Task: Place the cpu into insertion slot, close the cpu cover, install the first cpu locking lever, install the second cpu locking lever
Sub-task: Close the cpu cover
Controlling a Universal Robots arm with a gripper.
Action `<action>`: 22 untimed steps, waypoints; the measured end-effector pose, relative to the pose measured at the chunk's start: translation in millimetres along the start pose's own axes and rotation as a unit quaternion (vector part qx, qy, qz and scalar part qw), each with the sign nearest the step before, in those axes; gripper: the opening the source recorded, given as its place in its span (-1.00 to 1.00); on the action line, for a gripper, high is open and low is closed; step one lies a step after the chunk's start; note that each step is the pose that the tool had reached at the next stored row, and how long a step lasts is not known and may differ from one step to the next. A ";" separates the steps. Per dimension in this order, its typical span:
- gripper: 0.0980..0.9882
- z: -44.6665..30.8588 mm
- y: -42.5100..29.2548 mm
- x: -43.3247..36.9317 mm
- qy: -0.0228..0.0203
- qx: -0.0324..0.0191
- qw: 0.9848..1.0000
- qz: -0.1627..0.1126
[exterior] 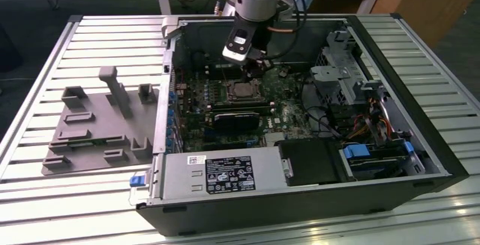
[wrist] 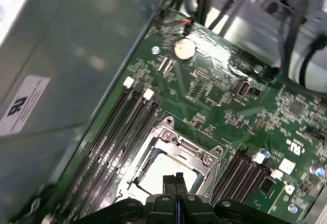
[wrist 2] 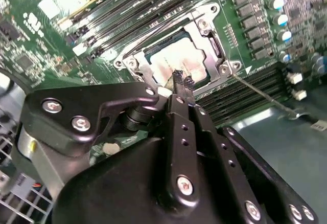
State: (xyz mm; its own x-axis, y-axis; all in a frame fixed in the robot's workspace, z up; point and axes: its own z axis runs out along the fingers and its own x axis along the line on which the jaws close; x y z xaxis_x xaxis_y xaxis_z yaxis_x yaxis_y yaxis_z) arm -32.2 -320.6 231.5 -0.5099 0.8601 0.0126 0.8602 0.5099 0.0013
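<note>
Hovering with black fingers (wrist 2: 180,82) clenched on nothing, just above small silver-topped square cpu (wrist 2: 171,60), seated in dark-centred, silvery-rimmed insertion slot (wrist 2: 153,50). Thin silvery windowed cpu cover (wrist 2: 213,44) seemingly down. Probably lever stage: thin wire locking lever (wrist 2: 260,92) apparently unlatched, needing steady pressing.

The cpu (wrist 2: 176,60) is showing a dull, smooth silver-grey metal top, and the cpu cover (wrist 2: 140,73) framing it is gleaming as bright bare metal. The gripper (wrist 2: 181,81) is looking like matt black plastic or coated metal, its screw heads (wrist 2: 184,184) shining. The motherboard (wrist: 214,96) is glinting glossy green. The table (exterior: 45,59) is presenting pale ribbed metal slats, carrying a matt grey plastic fixture (exterior: 98,127).
</note>
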 end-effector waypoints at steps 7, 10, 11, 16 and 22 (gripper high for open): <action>-0.99 0.0 0.0 0.0 0.000 0.001 0.998 -0.062; -0.99 0.0 0.0 0.0 0.000 0.001 0.996 -0.090; -0.99 0.0 0.0 0.0 0.000 0.001 0.995 -0.099; -0.99 0.0 0.0 0.0 0.000 0.002 0.990 -0.142; -0.99 0.1 0.0 0.0 0.000 0.002 0.981 -0.195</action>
State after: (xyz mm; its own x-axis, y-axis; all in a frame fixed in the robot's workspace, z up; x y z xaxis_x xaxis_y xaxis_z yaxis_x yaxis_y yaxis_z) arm -32.2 -320.6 231.4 -0.8006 0.5990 0.0126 0.5991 0.8007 0.0012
